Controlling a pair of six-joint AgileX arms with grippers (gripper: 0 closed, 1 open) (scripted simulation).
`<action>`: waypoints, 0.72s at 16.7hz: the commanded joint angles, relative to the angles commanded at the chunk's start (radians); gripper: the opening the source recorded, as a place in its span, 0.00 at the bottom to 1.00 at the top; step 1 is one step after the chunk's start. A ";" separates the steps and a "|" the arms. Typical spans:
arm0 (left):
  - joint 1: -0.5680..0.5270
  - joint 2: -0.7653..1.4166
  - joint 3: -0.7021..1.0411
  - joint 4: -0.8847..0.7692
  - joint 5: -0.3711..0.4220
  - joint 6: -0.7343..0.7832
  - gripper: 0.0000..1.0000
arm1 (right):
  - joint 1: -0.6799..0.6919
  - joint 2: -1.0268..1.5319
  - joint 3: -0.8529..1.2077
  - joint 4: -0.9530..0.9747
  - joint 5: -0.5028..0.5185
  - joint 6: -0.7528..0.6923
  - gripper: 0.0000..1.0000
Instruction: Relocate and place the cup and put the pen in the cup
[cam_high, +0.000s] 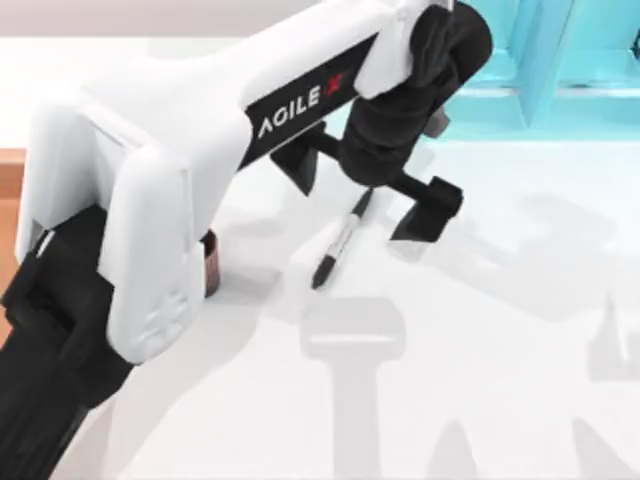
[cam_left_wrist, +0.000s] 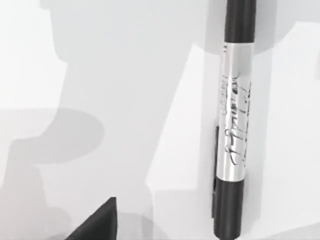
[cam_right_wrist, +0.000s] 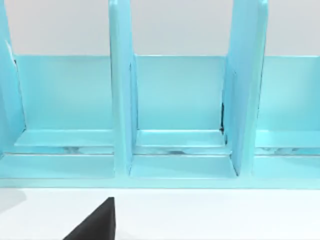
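Pen (cam_high: 340, 240): lies flat on the white surface (cam_high: 480, 400) near its middle, slanted, one black end toward the far edge and the other toward the near edge; the left wrist view shows its grey-white barrel with small print (cam_left_wrist: 234, 125) between the two black ends.
Cup (cam_high: 211, 263): reddish-brown, on the surface left of the pen and well apart from it, mostly hidden behind the left arm's white housing; it looks upright, though too little shows to be sure.
Left gripper (cam_high: 365, 190): hangs over the pen's far end, fingers spread wide with one on each side of the pen, grasping nothing.
Right gripper: one dark fingertip (cam_right_wrist: 95, 222) shows in the right wrist view; whether its fingers are released or clenched I cannot tell.
Blue rack (cam_right_wrist: 175, 100): an upright divided organiser along the far edge, toward the right corner.
Wooden tray (cam_high: 10, 200): orange-brown, at the left edge.
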 joint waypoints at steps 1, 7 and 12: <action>0.002 0.004 -0.017 0.023 -0.001 0.004 1.00 | 0.000 0.000 0.000 0.000 0.000 0.000 1.00; 0.030 0.045 -0.187 0.244 0.000 0.034 1.00 | 0.000 0.000 0.000 0.000 0.000 0.000 1.00; 0.042 0.061 -0.254 0.328 0.001 0.045 1.00 | 0.000 0.000 0.000 0.000 0.000 0.000 1.00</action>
